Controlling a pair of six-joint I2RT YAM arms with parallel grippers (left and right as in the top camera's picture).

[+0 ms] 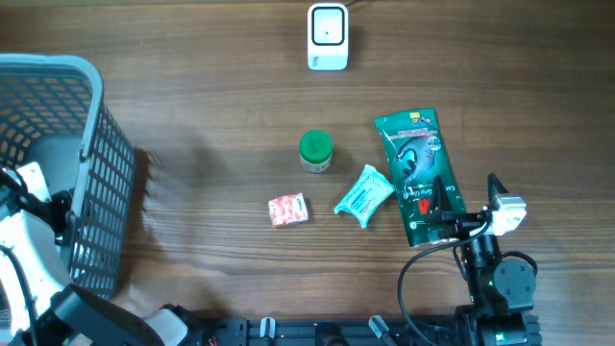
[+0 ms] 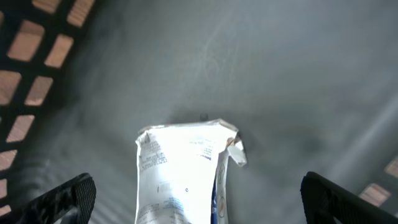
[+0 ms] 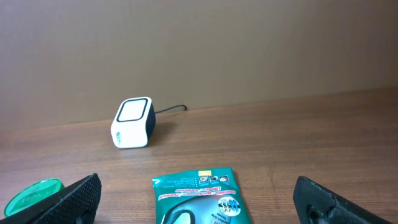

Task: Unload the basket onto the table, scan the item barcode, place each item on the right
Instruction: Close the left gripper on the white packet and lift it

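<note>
Green pouch (image 1: 415,173) flat on the table (image 1: 192,96), between scanner (image 1: 327,37) and right gripper (image 3: 196,183), we see that arm low, aimed at the scanner, fingers spread, empty, left gripper (image 2: 199,186) down inside the basket (image 1: 106,202), spread wide over a white packet (image 2: 180,174)
</note>
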